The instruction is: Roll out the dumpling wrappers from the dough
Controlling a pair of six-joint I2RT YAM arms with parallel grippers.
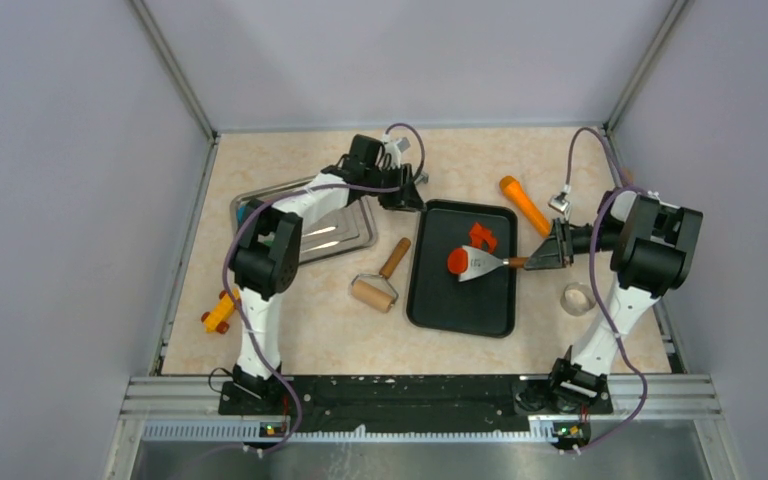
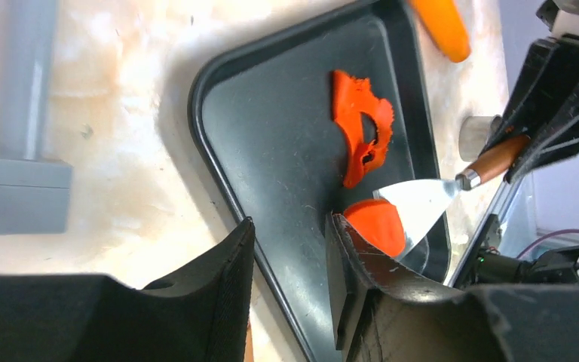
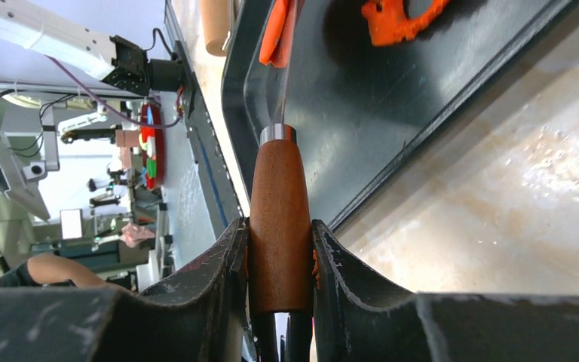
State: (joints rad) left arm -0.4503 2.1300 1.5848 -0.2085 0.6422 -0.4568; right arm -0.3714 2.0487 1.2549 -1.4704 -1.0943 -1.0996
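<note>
**Two trays, and a clay disc at the scraper's blade**

Two arms reach over the pale, marbled table point(image 1: 290, 350) from its near edge. The left arm point(image 1: 265, 260) bends over the far left. Its end effector point(image 1: 401, 192) hangs just off the far-left corner of the black tray point(image 1: 430, 305), fingers point(image 2: 230, 260) standing apart with nothing between them. The right arm point(image 1: 650, 250) comes in from the right, its end effector point(image 3: 280, 234) clamped on the brown wooden handle of a scraper point(image 1: 488, 265).

The black tray, the larger container, sits mid-table. In it lies the dough point(image 1: 481, 236), a ragged orange-red sheet with a hole through it, near the far right corner. Just nearer is a dumpling wrapper point(image 1: 458, 261), a round orange-red disc touching the wide edge of the scraper's metal blade. I cannot tell whether it rests on the blade or against it.

A shallow metal tray point(image 1: 352, 232) sits to the left, partly under the left arm. A bit of teal shows at its left end, too hidden to name.

Between the trays lies a wooden rolling pin point(image 1: 380, 283). An orange carrot-shaped toy point(image 1: 524, 205) lies beyond the black tray's right side. A small yellow and orange toy point(image 1: 220, 312) sits near the table's left edge, and a round metal cutter stands by the right arm.
</note>
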